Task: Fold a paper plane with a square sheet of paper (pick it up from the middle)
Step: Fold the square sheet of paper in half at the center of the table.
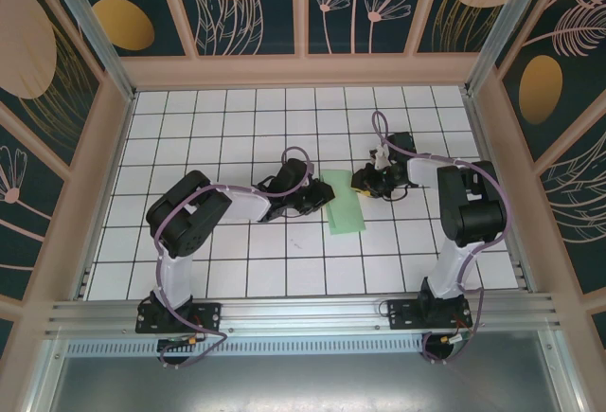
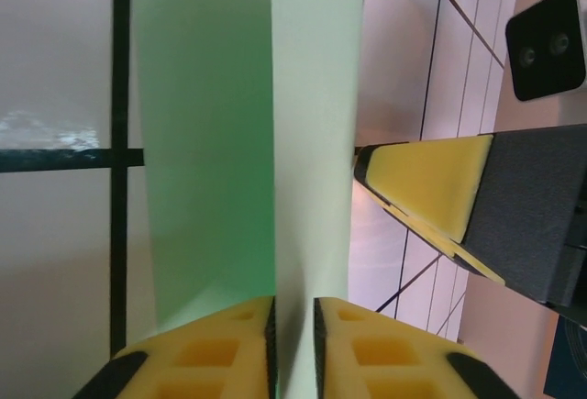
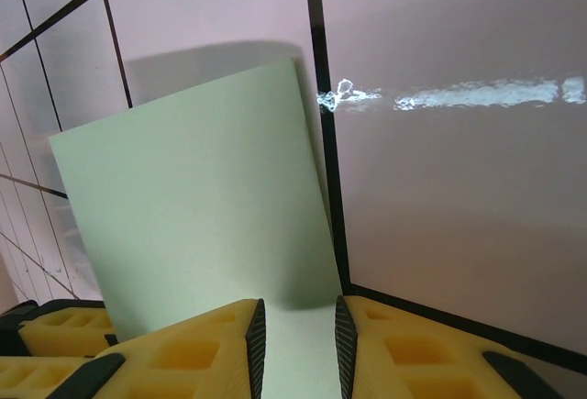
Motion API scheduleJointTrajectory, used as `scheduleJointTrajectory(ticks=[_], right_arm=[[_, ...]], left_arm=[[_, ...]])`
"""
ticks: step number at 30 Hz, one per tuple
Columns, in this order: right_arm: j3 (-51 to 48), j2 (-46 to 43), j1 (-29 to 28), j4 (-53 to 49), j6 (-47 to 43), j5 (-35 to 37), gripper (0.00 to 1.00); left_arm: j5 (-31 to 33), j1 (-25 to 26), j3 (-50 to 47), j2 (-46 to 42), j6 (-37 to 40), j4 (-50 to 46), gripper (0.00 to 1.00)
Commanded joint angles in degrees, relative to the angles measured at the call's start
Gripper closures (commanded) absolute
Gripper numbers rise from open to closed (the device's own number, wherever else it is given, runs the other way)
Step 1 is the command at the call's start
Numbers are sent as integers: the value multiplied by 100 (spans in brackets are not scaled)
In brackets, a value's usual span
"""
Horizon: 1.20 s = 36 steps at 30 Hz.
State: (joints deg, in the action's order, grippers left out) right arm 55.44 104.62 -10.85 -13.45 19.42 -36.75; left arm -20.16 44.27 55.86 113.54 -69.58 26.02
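Just one square sheet of paper [image 1: 346, 202] between two tools.

No words, labels, brand names or numbers can be read anywhere in these pictures. The sheet of paper [image 1: 346, 202] is plain and unmarked, and the table [image 1: 237, 260] carries only a black grid of lines. The walls, from nine o'clock round to three o'clock in the overhead view, bear painted leaves and flowers, no lettering.
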Motion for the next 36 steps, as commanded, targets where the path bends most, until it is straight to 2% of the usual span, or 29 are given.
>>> scheduleJointTrajectory(ticks=[1,6,10,15,19,24,36], right_arm=[[-4,-177,24,-6,-79,-148,69],[15,-360,43,-97,-87,-80,69],[-35,-697,43,-161,-99,-75,68],[-408,-1002,48,28,18,-442,71],[-726,-1023,23,205,44,-841,76],[-962,-876,-12,313,36,-980,78],[-1195,-338,-24,255,-69,-166,77]], left_arm=[[-88,38,131,122,-4,165,86],[47,33,83,165,143,-28,99],[73,21,22,230,221,-23,100],[99,12,96,369,496,-387,99],[233,11,204,385,738,-760,98],[242,12,290,426,909,-974,97],[355,18,549,524,1091,-1334,96]])
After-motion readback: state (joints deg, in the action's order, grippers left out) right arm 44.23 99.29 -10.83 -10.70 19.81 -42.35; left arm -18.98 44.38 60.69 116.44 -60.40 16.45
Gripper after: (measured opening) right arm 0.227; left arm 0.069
